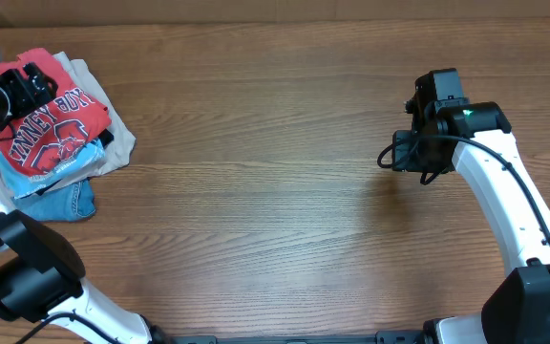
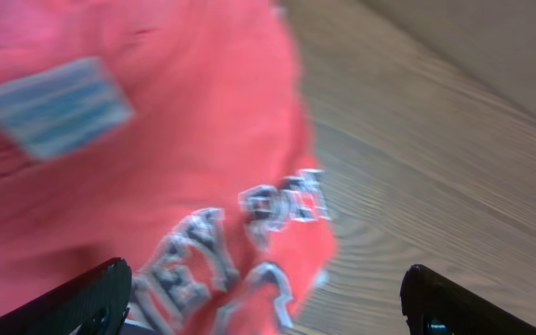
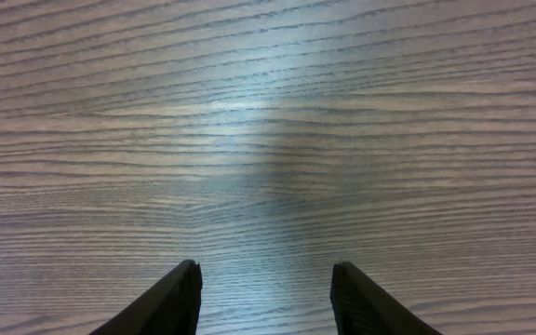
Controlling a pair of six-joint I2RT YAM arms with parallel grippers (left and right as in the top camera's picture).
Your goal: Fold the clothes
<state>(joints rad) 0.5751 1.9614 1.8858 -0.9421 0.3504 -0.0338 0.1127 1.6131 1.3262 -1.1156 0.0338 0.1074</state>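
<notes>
Found red T-shirt, folded, lettering blurred and partly cut off, atop garment pile at left edge of wood-grained worktop. Saw left claw released above it, right claw released over plain wood.

From overhead, looks straight down on whole desk; from left wrist, close on overhead's upper-left red T-shirt; from right wrist, close on desk.

Right gripper: two dark fingers at near edge, stood parted. Table: wood grain ran left to right, pale sheen at centre.
</notes>
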